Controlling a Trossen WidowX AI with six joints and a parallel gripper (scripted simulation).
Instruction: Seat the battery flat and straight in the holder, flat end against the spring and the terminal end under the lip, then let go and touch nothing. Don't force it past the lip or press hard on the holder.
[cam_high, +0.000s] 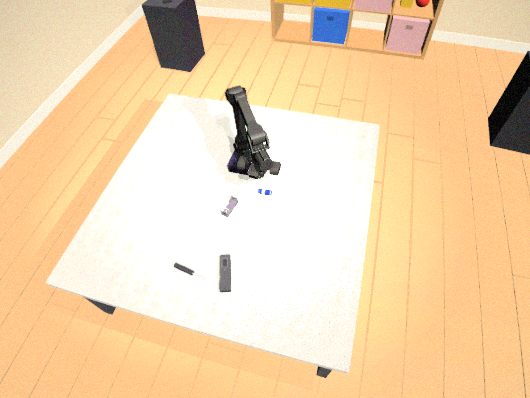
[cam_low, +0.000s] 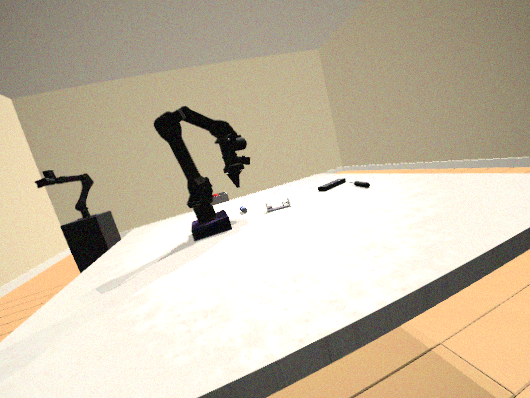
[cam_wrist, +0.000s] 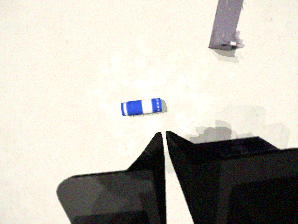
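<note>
The blue and white battery (cam_high: 265, 192) (cam_low: 243, 209) (cam_wrist: 141, 107) lies on its side on the table, apart from the holder. The grey-purple holder (cam_high: 229, 206) (cam_low: 280, 207) (cam_wrist: 227, 22) lies on the table with nothing in it that I can make out; only one end of it shows at the top right of the wrist view. My gripper (cam_low: 238, 185) (cam_wrist: 163, 136) is shut, its fingertips almost together with nothing between them. It hangs above the table, and the battery shows just beyond the tips, up and to the left in the wrist view. In the top view the arm hides the fingertips.
A dark oblong block (cam_high: 225, 273) (cam_low: 332, 184) and a tool with a black handle (cam_high: 184, 269) (cam_low: 362, 184) lie on the white table (cam_high: 310, 300), well beyond the holder from the arm's base. A second arm (cam_low: 84, 192) stands on a dark pedestal off the table.
</note>
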